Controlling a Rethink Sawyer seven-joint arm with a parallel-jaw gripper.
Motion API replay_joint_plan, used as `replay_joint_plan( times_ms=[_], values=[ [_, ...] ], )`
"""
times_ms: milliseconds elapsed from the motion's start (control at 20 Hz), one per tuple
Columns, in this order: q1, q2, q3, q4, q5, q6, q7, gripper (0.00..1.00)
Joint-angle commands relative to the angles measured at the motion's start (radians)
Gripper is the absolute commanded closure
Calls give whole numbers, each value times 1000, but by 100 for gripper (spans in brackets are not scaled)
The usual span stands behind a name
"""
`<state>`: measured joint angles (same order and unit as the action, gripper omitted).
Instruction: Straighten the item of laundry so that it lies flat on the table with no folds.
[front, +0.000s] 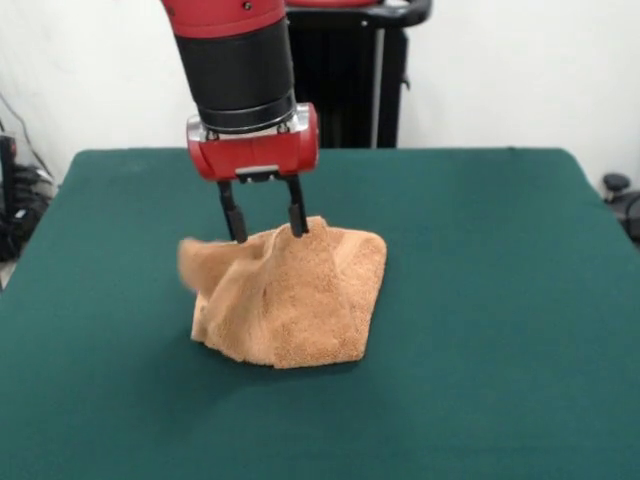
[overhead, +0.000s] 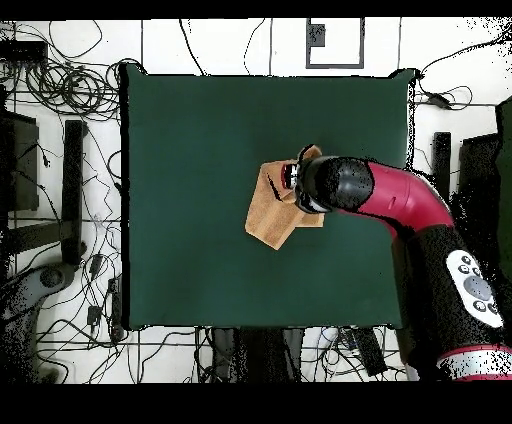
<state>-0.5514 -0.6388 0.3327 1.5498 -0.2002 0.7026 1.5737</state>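
- My gripper hangs straight down over the middle of the green table, its red housing above two thin black fingers.
- The fingers stand apart from each other, and both tips show plainly at the top edge of the orange-tan terry towel. The jaws look spread rather than pinched together; the cloth is coming free of them.
- The towel is crumpled in the air, let go and falling below my open fingers.
- One corner sticks out to the picture's left in the front view, raised off the table and blurred.
- Deep folds run down the towel's near face; its lower edge is still off the table.
- In the overhead view the towel is a little off the table's centre, partly hidden under my arm's wrist end, with a creased, uneven outline.
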Motion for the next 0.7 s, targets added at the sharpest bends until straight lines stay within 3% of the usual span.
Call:
replay_joint_plan(
  times_ms=[50,700],
  values=[
    [56,54,67,-82,51,155,48,0],
    [87,43,46,-128,65,203,55,0]
  ],
)
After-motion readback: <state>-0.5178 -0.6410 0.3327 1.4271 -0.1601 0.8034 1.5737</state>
